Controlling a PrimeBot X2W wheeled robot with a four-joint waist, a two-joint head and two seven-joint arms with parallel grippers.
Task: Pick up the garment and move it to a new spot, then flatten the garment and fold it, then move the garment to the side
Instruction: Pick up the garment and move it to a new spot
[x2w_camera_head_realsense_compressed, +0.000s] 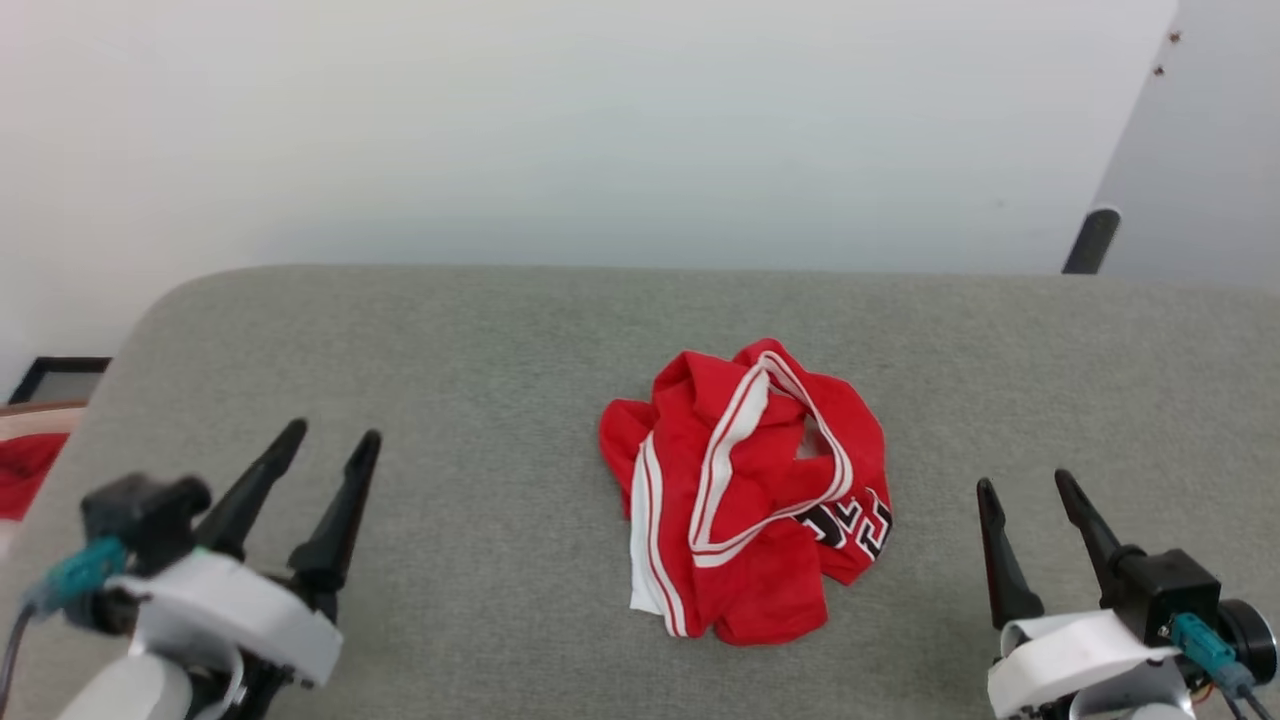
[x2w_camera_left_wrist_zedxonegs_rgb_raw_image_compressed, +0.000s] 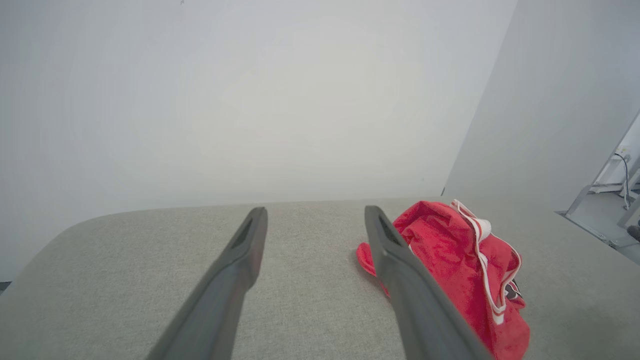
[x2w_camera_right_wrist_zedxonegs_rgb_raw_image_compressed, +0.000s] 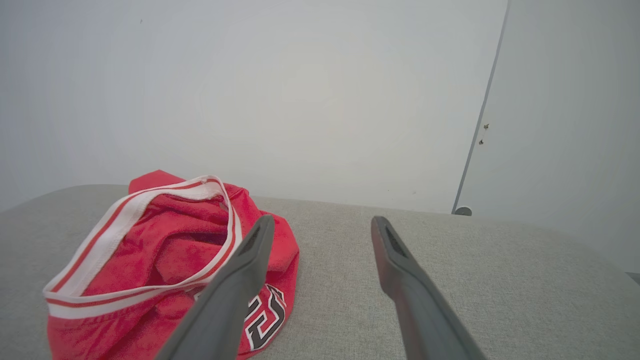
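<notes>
I see the shirt (x2w_camera_head_realsense_compressed: 745, 495) in a crumpled heap mid-worktop (x2w_camera_head_realsense_compressed: 450, 340). My left gripper (x2w_camera_head_realsense_compressed: 332, 433) and right gripper (x2w_camera_head_realsense_compressed: 1025, 483) stand wide and empty toward the front corners, apart from it. I judge nothing done yet: lifting, flattening, folding and setting aside all remain.

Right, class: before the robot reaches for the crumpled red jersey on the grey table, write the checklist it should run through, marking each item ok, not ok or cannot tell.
1. Left gripper open and empty: ok.
2. Right gripper open and empty: ok.
3. Garment lies between the two grippers, touched by neither: ok.
4. Garment flat enough to fold: not ok, it is crumpled in a heap.
5. Bare table beside the heap for a new spot: ok.
6. Whether the striped trim loop on top is the neck or a sleeve: cannot tell.
</notes>
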